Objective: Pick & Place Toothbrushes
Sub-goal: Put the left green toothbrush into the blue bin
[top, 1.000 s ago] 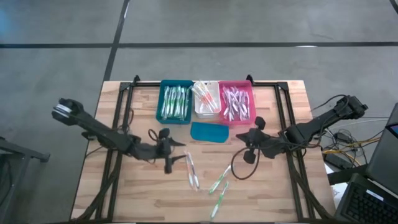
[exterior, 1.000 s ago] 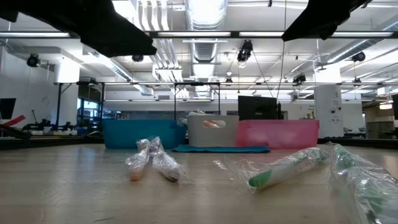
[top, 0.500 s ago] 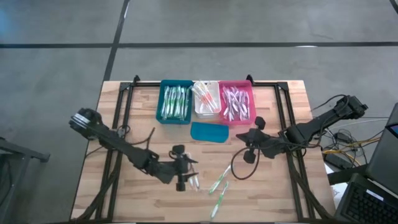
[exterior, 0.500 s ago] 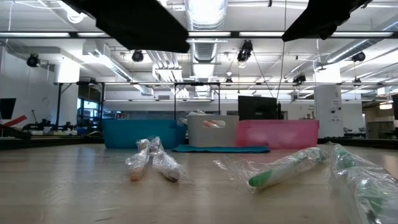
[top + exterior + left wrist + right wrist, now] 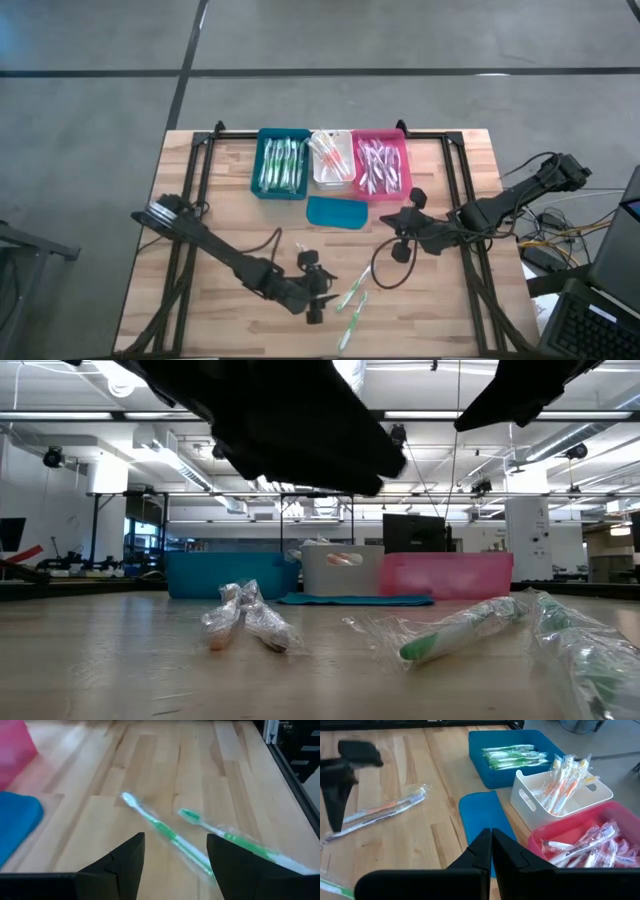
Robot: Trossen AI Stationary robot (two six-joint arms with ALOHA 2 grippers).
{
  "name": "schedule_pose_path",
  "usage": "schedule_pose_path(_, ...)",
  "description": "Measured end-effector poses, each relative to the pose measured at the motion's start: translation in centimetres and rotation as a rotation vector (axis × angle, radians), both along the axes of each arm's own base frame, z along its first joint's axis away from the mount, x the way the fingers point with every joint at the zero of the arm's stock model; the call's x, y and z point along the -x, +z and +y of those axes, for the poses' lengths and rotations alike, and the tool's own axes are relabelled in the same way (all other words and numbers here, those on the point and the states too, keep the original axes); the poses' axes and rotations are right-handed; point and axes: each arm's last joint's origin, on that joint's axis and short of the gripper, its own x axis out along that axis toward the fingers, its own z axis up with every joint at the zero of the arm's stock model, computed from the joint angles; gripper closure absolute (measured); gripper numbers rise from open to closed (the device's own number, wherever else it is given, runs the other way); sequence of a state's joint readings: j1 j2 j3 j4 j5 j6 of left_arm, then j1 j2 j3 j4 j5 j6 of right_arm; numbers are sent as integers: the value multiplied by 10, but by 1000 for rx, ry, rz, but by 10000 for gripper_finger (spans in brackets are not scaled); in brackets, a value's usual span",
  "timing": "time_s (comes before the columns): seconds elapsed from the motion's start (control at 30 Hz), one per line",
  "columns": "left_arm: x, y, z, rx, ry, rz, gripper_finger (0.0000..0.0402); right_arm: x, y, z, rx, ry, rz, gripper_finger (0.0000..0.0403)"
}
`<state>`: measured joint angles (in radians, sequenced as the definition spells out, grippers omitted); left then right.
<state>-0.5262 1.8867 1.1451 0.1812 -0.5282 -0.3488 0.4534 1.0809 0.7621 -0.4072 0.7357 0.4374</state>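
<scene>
Several wrapped toothbrushes lie flat on the wooden table: two green ones [image 5: 351, 294] [image 5: 165, 837] and, beside them, an orange and dark purple pair [image 5: 380, 812] [image 5: 245, 620]. More toothbrushes fill the blue bin [image 5: 282, 164], the white bin [image 5: 332, 158] and the pink bin [image 5: 381, 165] at the far edge. My left gripper [image 5: 320, 290] [image 5: 175, 865] is open and hovers above the loose toothbrushes; in its wrist view the green ones lie just ahead of its fingers. My right gripper [image 5: 404, 226] [image 5: 491, 851] is shut and waits in the air near the pink bin's near end.
A flat teal lid-like piece [image 5: 336, 212] lies on the table just in front of the bins. Black frame rails [image 5: 196, 180] run along the table's left and right sides. Bare wood shows at the near left [image 5: 200, 310].
My left gripper has swung from the table's left-centre toward the near edge and to the right, and now stands over the loose toothbrushes. The toothbrushes have not moved.
</scene>
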Motion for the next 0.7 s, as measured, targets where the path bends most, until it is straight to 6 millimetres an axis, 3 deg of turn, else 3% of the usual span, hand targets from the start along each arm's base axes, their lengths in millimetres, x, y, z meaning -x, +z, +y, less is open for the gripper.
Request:
schedule_pose_path(0.4,-40,-32,-23,27,30,24,183,3,-13,-1,-31,-28,14,394)
schedule_pose_path(0.7,-51,-58,-16,79,138,45,184,4,-18,-2,-47,-42,12,394)
